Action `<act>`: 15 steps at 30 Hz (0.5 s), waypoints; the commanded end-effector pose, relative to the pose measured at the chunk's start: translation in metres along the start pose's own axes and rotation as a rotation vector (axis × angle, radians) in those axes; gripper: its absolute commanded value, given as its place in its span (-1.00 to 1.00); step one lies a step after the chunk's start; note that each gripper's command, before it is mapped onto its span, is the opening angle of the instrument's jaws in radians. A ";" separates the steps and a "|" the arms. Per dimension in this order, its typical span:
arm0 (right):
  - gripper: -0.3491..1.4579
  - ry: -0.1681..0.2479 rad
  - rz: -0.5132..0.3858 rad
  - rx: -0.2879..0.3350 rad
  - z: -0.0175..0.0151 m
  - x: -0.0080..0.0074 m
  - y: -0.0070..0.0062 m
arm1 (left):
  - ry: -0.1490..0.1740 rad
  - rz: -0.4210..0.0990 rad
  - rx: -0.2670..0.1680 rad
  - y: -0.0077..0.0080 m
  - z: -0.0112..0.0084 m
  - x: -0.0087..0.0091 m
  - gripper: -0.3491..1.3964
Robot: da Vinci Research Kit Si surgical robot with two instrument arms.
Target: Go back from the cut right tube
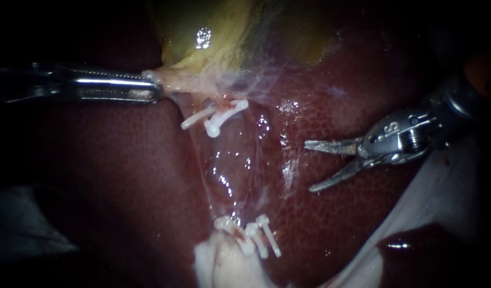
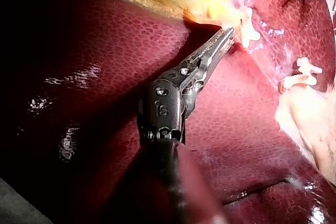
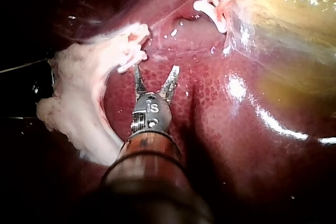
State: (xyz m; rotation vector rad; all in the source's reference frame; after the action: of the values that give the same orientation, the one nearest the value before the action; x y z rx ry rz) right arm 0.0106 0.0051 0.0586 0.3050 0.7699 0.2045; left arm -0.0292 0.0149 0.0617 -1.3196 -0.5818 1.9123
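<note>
The yellow-green gallbladder (image 1: 224, 37) lies at the top over the dark red liver (image 1: 122, 176). My left instrument (image 1: 149, 88) comes in from the left, its jaws shut on the pale tissue at the gallbladder's neck (image 1: 186, 80). Below it sit white clips (image 1: 218, 117) on the upper stump. More white clips (image 1: 256, 237) sit on the lower stump by pale tissue (image 1: 224, 266). A glistening bare strip (image 1: 229, 170) lies between the two clip groups. My right instrument (image 1: 309, 166) stands to the right of that strip, its blade-like jaws open over the liver and holding nothing.
Pale fatty tissue lies at the lower right beside the liver's edge. In the right wrist view the pale fatty tissue (image 3: 79, 98) lies beside my right instrument (image 3: 156, 76), with the lower clips (image 3: 131, 56) just ahead of its jaws.
</note>
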 end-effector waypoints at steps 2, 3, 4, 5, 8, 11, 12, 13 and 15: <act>0.99 0.003 0.003 0.015 -0.0003 0.0001 0.0001 | 0.001 0.002 0.005 -0.0001 0.0007 -0.0003 -1.00; 0.99 0.005 0.005 0.023 -0.0004 0.0001 0.0001 | 0.004 0.004 0.007 -0.0002 0.0011 -0.0005 -1.00; 0.99 0.005 0.005 0.024 -0.0006 0.0001 0.0001 | 0.003 0.005 0.012 -0.0004 0.0014 -0.0007 -1.00; 0.99 0.006 0.006 0.028 -0.0008 0.0002 0.0001 | 0.000 0.006 0.011 -0.0005 0.0017 -0.0008 -1.00; 0.99 0.006 0.007 0.027 -0.0011 0.0004 0.0001 | -0.006 0.010 0.009 -0.0010 0.0028 -0.0015 -1.00; 0.99 0.006 0.007 0.028 -0.0014 0.0006 0.0000 | -0.013 0.020 0.007 -0.0013 0.0039 -0.0022 -1.00; 0.99 0.006 0.007 0.028 -0.0014 0.0006 -0.0001 | -0.016 0.015 0.007 -0.0014 0.0042 -0.0024 -1.00; 0.99 0.006 0.007 0.028 -0.0014 0.0006 -0.0001 | -0.019 0.017 0.004 -0.0014 0.0046 -0.0027 -1.00; 0.99 0.006 0.007 0.028 -0.0014 0.0006 -0.0001 | -0.023 0.014 0.001 -0.0014 0.0052 -0.0031 -1.00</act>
State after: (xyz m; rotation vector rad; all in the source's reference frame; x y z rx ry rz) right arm 0.0100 0.0054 0.0573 0.3334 0.7774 0.2023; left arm -0.0331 0.0135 0.0666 -1.3073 -0.5853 1.9441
